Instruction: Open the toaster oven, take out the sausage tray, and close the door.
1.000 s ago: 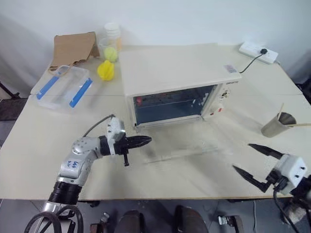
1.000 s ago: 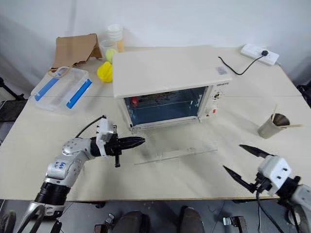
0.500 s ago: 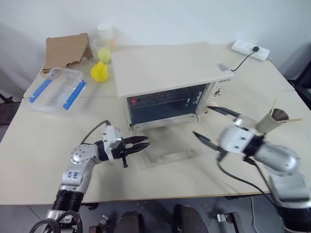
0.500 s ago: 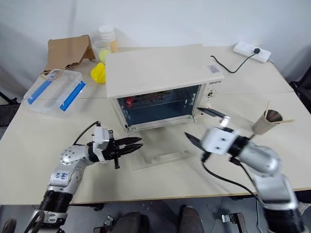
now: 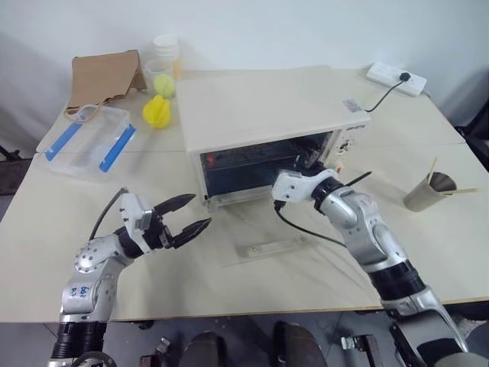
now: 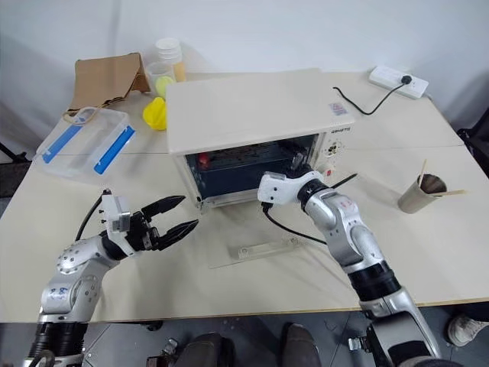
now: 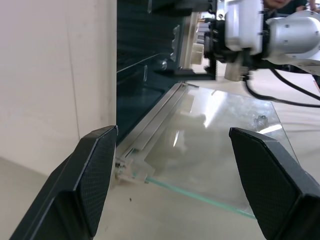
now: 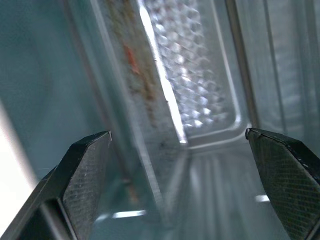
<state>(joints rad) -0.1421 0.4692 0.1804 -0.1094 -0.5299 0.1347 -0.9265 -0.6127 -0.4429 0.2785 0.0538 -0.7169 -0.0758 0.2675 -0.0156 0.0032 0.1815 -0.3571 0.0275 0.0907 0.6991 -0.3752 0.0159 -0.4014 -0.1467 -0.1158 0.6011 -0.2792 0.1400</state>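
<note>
The cream-white toaster oven [image 5: 267,107] stands mid-table. Its glass door [image 5: 256,229] lies folded down flat on the table, the bar handle [image 5: 269,248] nearest me. Inside, the right wrist view shows the ribbed silver sausage tray [image 8: 200,75] with brown grease stains. My right gripper [image 8: 177,132] is at the oven's mouth, open, its fingers on either side of the tray's end without touching it. My left gripper [image 5: 200,210] hovers left of the door, open and empty, pointing at the oven's lower left corner. A small red shape [image 5: 208,159] shows at the oven's inner left.
A clear box with blue clips [image 5: 88,141], a yellow object [image 5: 157,111], plastic cups [image 5: 162,65] and cardboard [image 5: 103,76] sit at the back left. A metal cup with sticks [image 5: 424,193] stands right. A power strip [image 5: 393,76] and black cord lie behind the oven.
My left gripper went from shut to open and drew back left from the door. My right arm swung in from the table's right front edge to the oven's mouth.
</note>
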